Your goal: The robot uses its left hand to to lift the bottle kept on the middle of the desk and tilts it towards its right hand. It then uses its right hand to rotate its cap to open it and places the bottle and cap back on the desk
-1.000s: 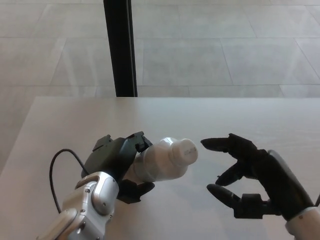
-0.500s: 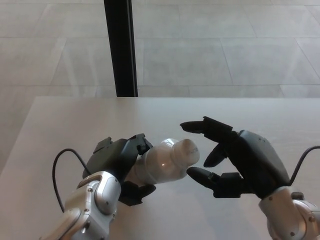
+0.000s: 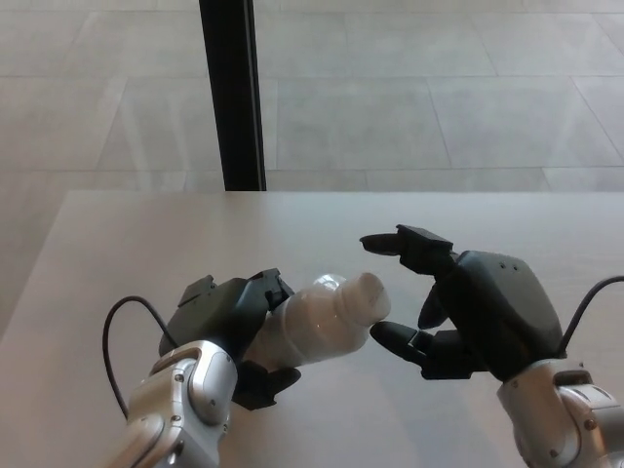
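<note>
A pale tabletop (image 3: 146,234) is seen before a tiled floor (image 3: 409,107) and a dark post (image 3: 231,93). The white bottle (image 3: 317,322) is held above the tabletop, clasped in the left hand (image 3: 229,317) and tilted rightward. Compared with half a second earlier, the right hand (image 3: 458,307) is slightly less open, its fingers (image 3: 400,241) spread around the cap (image 3: 370,297), the lower finger just beside it.

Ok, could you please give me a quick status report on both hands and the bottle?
Left hand shut on bottle, lifted and tilted toward right. Right hand open, fingers around the cap, not clamped. Desk clear; nothing in the way.
</note>
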